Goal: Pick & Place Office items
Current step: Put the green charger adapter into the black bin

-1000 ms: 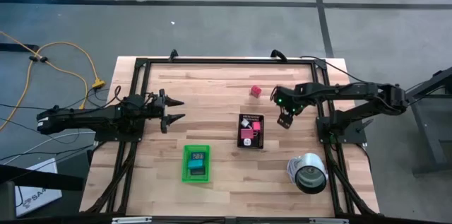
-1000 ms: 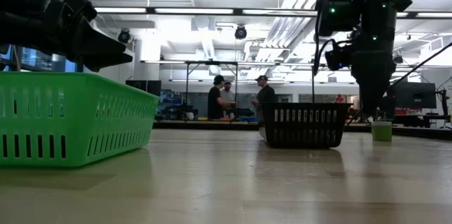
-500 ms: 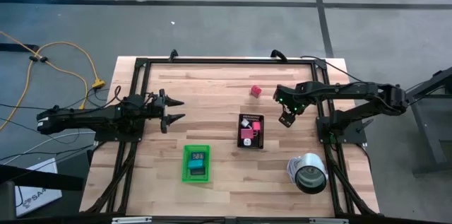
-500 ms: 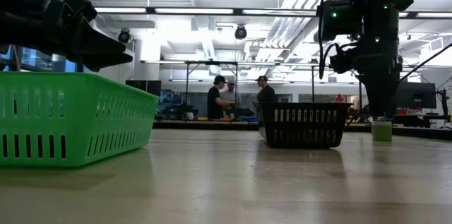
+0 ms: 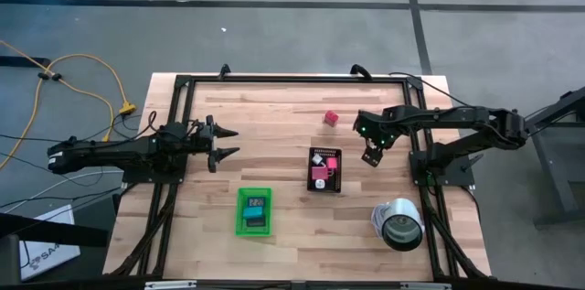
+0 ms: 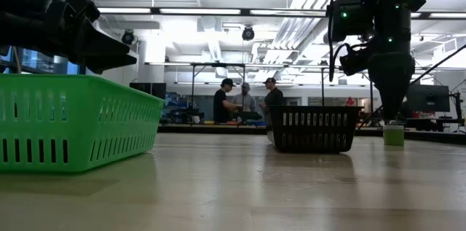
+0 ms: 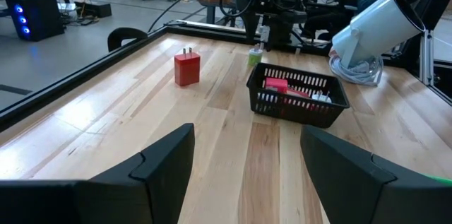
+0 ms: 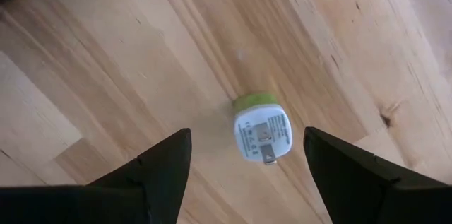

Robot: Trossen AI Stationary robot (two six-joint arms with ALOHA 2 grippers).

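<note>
A small white plug block with a light green base [image 8: 260, 129] lies on the wood right of the black basket [image 5: 323, 169]; the low view shows it as a green block [image 6: 393, 135]. My right gripper [image 8: 247, 133] hangs open just above it, fingers pointing down on either side, touching nothing [image 6: 389, 107]. A red block [image 5: 331, 118] stands alone toward the far edge. Pink, red and white pieces lie in the black basket; dark and light blue pieces lie in the green tray [image 5: 239, 210]. My left gripper [image 5: 228, 142] waits open at the table's left.
A white lamp-like cylinder with a coiled cord stands tilted near the right near corner. A black frame rail [image 5: 292, 80] runs around the table. Bare wood lies between the left gripper and the basket. People stand in the room beyond the far edge [image 6: 244, 103].
My right gripper has shifted a little toward the table's right edge and now stands over the green-and-white block. The left arm and all the pieces have kept still.
</note>
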